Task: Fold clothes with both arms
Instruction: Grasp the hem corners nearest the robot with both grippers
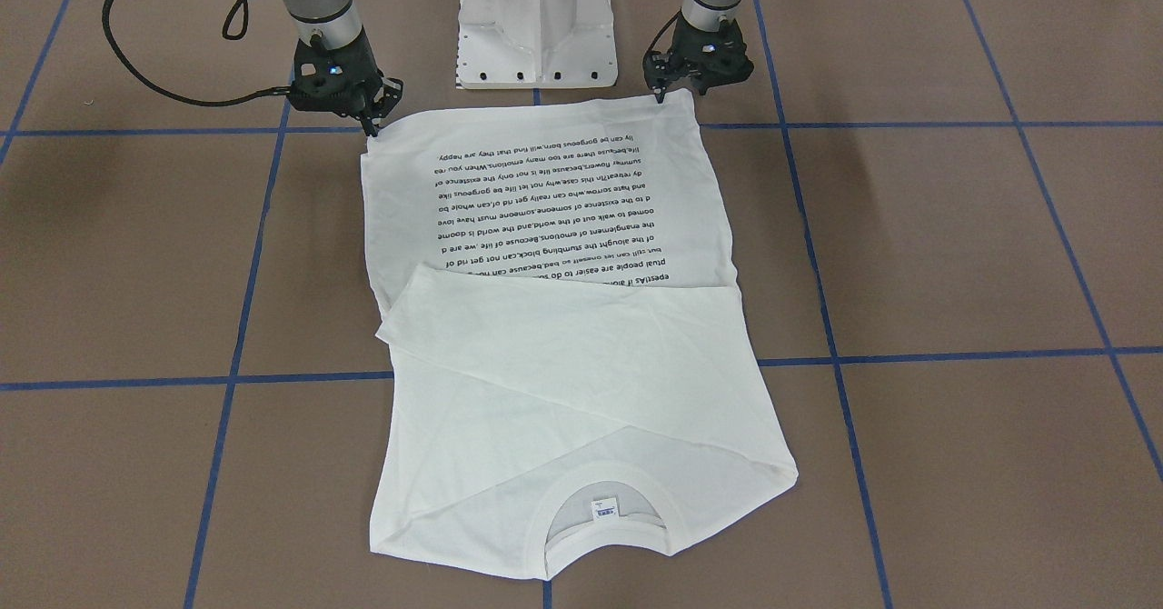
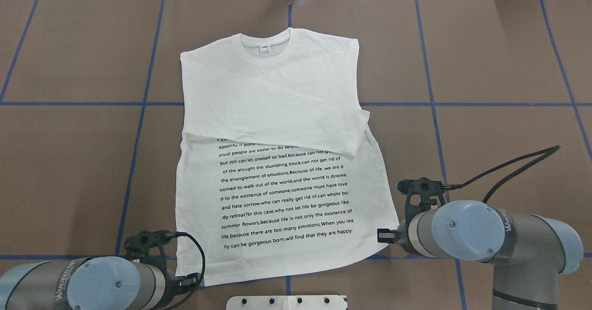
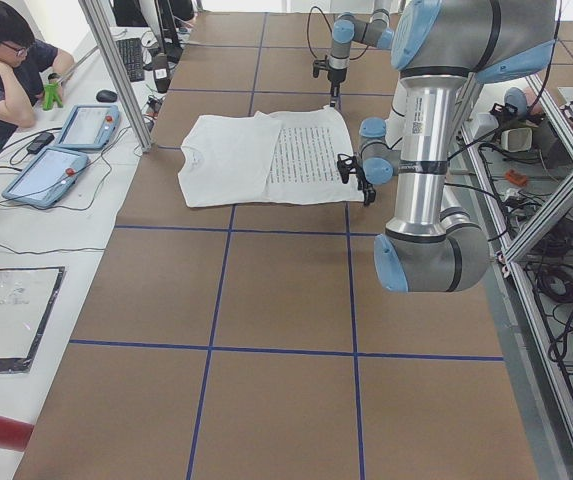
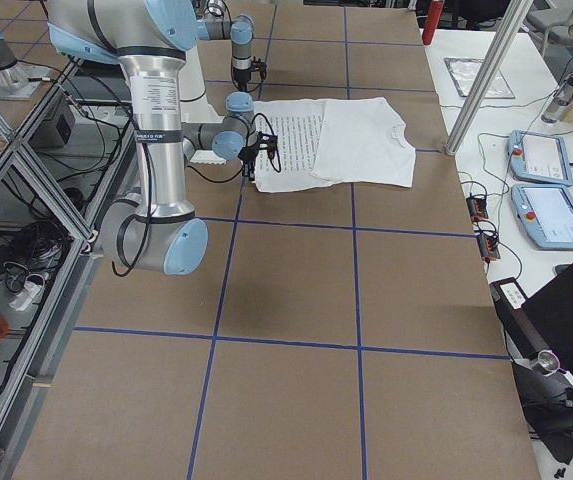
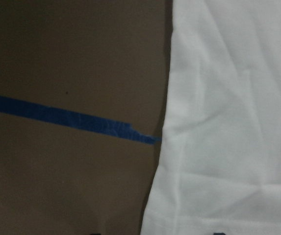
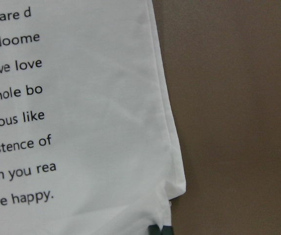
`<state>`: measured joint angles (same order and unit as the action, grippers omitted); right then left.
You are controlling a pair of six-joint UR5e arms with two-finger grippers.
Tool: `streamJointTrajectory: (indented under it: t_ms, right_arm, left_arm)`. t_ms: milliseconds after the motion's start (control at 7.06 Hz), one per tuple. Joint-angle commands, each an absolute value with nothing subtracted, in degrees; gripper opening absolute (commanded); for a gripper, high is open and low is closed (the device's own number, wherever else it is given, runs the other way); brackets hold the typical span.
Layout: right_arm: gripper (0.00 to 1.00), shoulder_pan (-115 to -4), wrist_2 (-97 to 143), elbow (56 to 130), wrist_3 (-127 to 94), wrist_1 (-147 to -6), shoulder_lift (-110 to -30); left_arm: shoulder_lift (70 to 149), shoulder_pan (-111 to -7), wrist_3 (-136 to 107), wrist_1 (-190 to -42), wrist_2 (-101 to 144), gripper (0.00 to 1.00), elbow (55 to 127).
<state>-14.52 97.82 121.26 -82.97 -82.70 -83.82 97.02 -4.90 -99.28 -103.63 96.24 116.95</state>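
The clothes are one white long-sleeved T-shirt (image 2: 277,115) lying flat on the brown table, collar (image 2: 265,51) far from the robot and hem near it. Both sleeves are folded across the chest, above the black printed text (image 2: 286,199). My left gripper (image 1: 678,93) is at the hem's left corner; in the left wrist view its two fingertips sit wide apart, open over the shirt's edge (image 5: 162,147). My right gripper (image 1: 371,127) is at the other hem corner. In the right wrist view its tips (image 6: 161,230) are together, shut on the shirt's corner (image 6: 177,188).
The white pedestal base (image 1: 536,27) stands just behind the hem. Blue tape lines (image 2: 508,104) grid the brown table top. A person (image 3: 1,60) sits at a side desk with two tablets (image 3: 51,170). Bare table surrounds the shirt on all sides.
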Motion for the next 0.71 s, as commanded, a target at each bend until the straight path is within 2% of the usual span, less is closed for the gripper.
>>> streamJointTrajectory:
  t_ms: [0,566]
  right_arm:
    - [0.0,-14.76,97.82,121.29,-82.97,-82.71,-83.76]
    - [0.0,-14.94,97.91,121.38,-82.97,-82.71,-83.76]
  left_arm:
    - [97.21,-5.18,-99.32,-103.62,96.15,0.77,116.81]
    - [97.12,-5.98,-99.32,-103.54,95.89,0.65,117.07]
